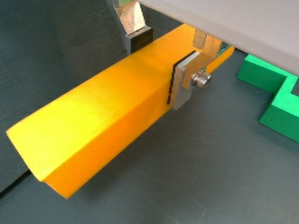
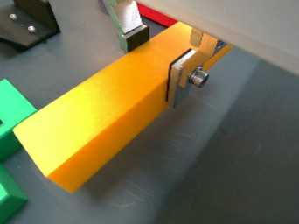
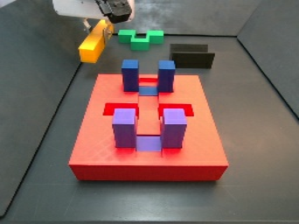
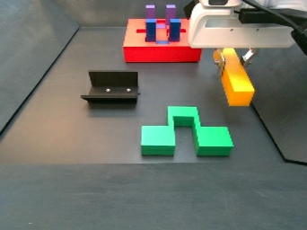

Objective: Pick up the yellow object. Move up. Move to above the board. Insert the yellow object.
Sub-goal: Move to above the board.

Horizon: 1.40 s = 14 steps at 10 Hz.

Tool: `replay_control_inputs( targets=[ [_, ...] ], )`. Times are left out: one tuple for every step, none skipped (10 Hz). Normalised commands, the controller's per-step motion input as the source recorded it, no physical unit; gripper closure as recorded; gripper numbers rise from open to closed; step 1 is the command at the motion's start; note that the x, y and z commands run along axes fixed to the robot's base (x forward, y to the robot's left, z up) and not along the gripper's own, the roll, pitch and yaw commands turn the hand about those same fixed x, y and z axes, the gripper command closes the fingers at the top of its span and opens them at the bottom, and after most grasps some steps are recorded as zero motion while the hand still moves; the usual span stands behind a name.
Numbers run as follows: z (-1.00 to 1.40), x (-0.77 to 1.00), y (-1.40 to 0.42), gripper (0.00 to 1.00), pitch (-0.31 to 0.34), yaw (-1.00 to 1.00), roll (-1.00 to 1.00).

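Observation:
The yellow object is a long yellow-orange bar, seen in both wrist views. My gripper is shut on the middle of it, with a silver finger plate pressed on one long side and the other pad on the opposite side. In both side views the bar hangs slanted under the gripper. I cannot tell whether its low end touches the floor. The red board with blue and purple posts lies apart from the bar, also at the back in a side view.
A green notched block lies on the floor beside the bar, also in both wrist views. The dark fixture stands on the floor, near the board's far corner in a side view. Walls enclose the grey floor.

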Motion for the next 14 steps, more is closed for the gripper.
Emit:
replay_control_inputs(
  targets=[
    [1.40,-0.01,0.00,1.00,0.031,0.01,-0.01],
    [1.40,-0.04,-0.01,1.00,0.039,0.01,-0.01],
    [1.40,-0.03,0.00,1.00,0.015,0.00,0.00],
    [1.40,0.01,0.01,1.00,0.039,0.00,0.00],
    [1.40,0.02,0.00,1.00,0.073,0.00,-0.01],
    [1.40,-0.01,-0.01,1.00,0.066,0.00,-0.01],
    [0.90,0.00,0.00,1.00,0.048,0.00,-0.01],
    [0.27,0.04,0.00,1.00,0.052,0.00,-0.01],
    [0.22,0.78,-1.40,1.00,0.072,0.23,0.02],
    [0.20,0.78,-1.40,1.00,0.085,0.22,0.04],
    [0.18,0.82,-1.40,1.00,0.150,0.15,0.07],
    [0.20,0.85,-1.40,1.00,0.146,0.08,-0.02],
    [0.21,0.84,-1.40,1.00,0.143,0.05,0.00],
    [0.21,0.83,-1.40,1.00,0.130,0.03,0.03]
  ],
)
